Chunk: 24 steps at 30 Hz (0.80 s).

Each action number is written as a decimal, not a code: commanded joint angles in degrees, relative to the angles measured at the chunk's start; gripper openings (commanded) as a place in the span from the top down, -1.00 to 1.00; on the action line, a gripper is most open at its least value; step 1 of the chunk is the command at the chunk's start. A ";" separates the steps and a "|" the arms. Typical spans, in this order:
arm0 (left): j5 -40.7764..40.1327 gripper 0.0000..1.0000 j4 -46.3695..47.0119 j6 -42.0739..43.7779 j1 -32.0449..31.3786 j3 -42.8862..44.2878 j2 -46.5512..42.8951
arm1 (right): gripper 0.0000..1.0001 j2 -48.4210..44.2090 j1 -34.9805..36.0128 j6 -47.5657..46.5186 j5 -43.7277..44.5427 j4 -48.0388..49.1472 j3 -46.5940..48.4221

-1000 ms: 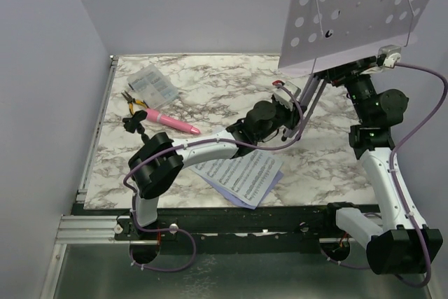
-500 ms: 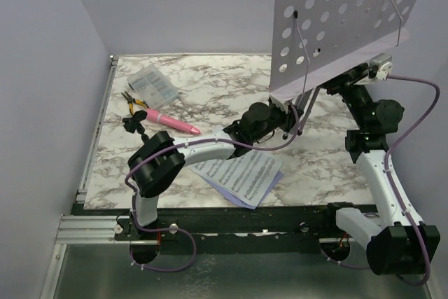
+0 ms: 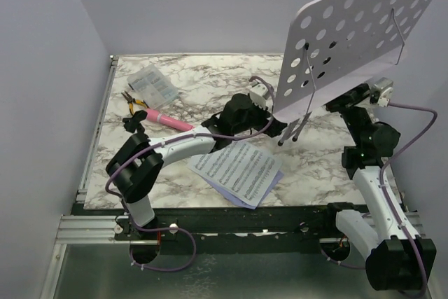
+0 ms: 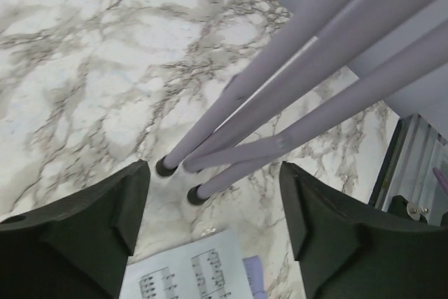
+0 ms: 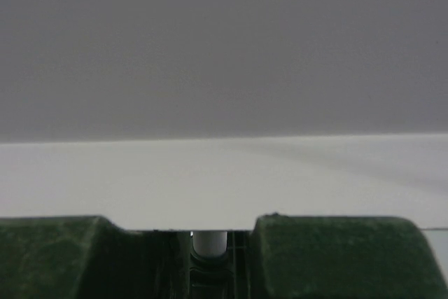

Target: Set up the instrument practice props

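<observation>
Erecting the stand (image 3: 364, 61): right end effector (image 5: 208, 234) clenched on it, left end effector (image 4: 213, 204) released around the folded legs (image 4: 280, 96), which likely need spreading next.

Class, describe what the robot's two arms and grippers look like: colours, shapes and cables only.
The left arm and right arm match: smooth white links between chunky black rounded joints. A thin lavender cable loops loosely along each. The left gripper and right gripper both have two broad, matt, dark green-black fingers.
</observation>
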 commanded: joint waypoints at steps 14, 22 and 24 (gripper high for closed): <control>-11.36 -0.71 13.15 4.43 0.56 -4.00 -6.02 | 0.99 -4.10 -0.05 2.48 2.78 18.24 3.50; -10.10 -0.50 16.35 6.96 -1.00 0.16 -2.14 | 0.99 -3.30 -0.09 3.35 2.08 18.44 3.92; -10.60 -0.45 17.16 7.64 -1.82 0.88 -1.05 | 0.99 -2.96 -0.03 3.46 1.50 18.90 4.04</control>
